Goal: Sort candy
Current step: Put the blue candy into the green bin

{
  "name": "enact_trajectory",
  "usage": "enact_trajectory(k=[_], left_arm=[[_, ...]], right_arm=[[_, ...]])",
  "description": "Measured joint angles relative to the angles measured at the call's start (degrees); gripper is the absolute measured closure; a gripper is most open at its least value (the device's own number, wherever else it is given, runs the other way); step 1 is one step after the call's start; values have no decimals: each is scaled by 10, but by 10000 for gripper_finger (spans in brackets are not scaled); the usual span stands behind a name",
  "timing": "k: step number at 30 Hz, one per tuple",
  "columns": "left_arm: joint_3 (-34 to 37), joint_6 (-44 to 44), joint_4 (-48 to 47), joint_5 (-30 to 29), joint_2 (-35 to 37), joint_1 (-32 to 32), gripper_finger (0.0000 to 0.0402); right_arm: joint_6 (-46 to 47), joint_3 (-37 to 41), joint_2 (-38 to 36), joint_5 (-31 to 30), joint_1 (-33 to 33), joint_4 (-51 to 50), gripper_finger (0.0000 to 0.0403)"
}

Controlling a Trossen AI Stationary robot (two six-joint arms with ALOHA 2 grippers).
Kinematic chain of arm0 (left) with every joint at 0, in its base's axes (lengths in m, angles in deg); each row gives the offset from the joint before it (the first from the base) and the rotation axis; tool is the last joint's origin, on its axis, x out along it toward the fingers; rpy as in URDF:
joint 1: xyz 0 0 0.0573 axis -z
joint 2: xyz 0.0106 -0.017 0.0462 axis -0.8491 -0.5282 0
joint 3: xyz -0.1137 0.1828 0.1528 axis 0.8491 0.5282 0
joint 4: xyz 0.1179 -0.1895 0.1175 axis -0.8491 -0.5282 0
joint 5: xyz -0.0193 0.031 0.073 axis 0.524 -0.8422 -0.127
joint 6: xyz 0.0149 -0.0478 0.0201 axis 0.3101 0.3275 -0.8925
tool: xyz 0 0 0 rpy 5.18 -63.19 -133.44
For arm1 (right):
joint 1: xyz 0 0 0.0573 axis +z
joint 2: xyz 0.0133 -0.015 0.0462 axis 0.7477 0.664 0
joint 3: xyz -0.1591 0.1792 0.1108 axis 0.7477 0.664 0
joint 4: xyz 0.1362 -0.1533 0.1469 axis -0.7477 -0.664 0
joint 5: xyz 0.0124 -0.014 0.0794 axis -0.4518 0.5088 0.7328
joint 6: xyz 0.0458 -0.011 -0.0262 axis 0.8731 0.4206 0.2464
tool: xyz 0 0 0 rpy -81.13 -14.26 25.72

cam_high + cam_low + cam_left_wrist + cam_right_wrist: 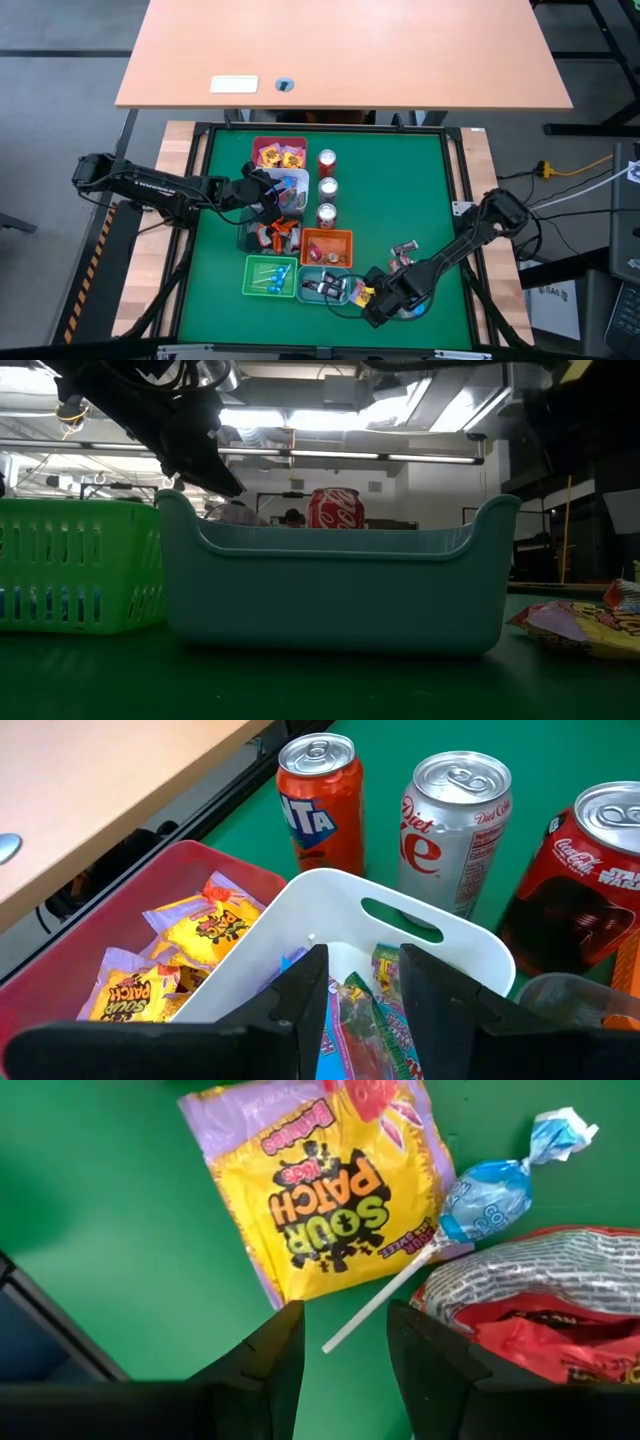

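A yellow Sour Patch packet (320, 1190), a blue lollipop (490, 1195) and a red-and-silver wrapped candy (540, 1320) lie on the green mat near the front right. My right gripper (345, 1345) hangs over them, open and pointing down; the lollipop stick's free end (340, 1342) lies just beyond the gap between its fingers. Seen from above, it (372, 300) is beside the teal bin (325, 285). My left gripper (362, 990) stands open over the white bin (420, 935), which holds several wrapped candies, and grips nothing.
Three cans (327, 188) stand in a row right of the red bin (279, 152) and the white bin. The orange bin (326, 247), green basket (270, 277) and teal bin sit at the front. More loose candy (405, 250) lies on the mat at right.
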Motion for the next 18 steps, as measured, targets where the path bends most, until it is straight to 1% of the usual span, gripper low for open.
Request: enact_trajectory(k=[12,15,18], left_arm=[[0,0,0,0,0,0,287],[0,0,0,0,0,0,287],[0,0,0,0,0,0,287]], right_arm=[[-2,0,21,30,0,2,263],[-2,0,21,30,0,1,280],[-2,0,22,30,0,-1,312]])
